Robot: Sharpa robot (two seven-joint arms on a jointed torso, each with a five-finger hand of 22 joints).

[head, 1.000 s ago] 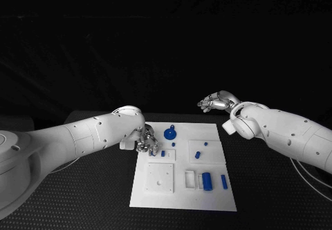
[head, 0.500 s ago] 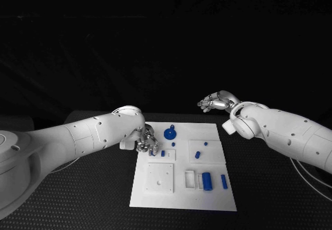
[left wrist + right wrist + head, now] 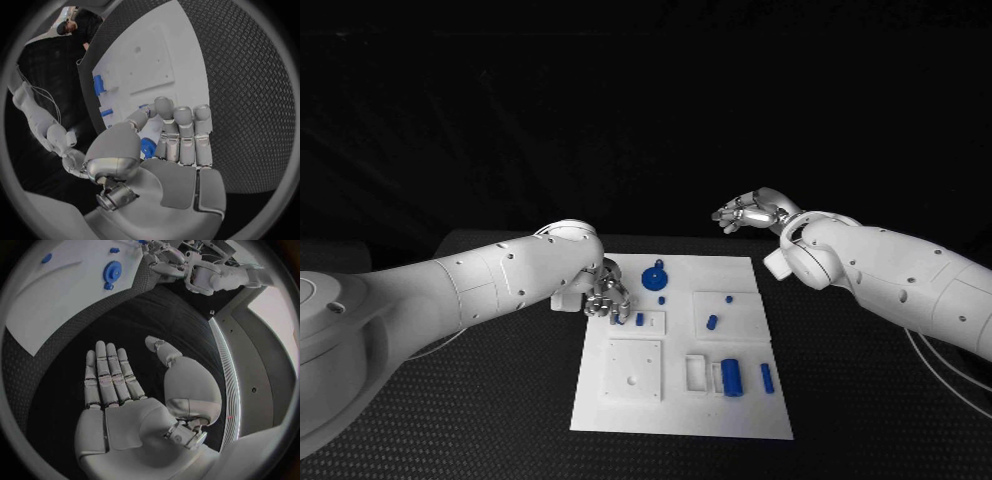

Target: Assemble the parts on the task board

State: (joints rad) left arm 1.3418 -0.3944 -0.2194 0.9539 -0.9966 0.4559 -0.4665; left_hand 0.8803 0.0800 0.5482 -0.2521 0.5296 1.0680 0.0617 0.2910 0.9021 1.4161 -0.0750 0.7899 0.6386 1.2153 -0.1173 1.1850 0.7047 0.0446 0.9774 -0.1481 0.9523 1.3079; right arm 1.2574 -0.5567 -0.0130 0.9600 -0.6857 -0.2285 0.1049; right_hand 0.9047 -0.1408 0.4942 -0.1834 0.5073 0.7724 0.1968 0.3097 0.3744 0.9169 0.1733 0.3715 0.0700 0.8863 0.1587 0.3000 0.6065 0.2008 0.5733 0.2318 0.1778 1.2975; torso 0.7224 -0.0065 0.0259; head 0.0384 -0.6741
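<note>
Left hand [image 3: 603,293] at task board [image 3: 733,420] left edge, far half | fingers [image 3: 184,130] closed round small blue part [image 3: 147,148], long axis hidden | right hand [image 3: 750,214] beyond far right corner, open flat, empty; left nearer.

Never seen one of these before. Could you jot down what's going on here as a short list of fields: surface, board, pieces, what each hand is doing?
Surface: black table
Board: white task board in the middle of the table
Pieces: small blue parts on the board, among them a round gear-like part at the far end and a cylinder nearer the robot
Left hand: at the board's left edge, fingers curled around a small blue part
Right hand: raised beyond the board's far right corner, fingers straight, holding nothing
</note>
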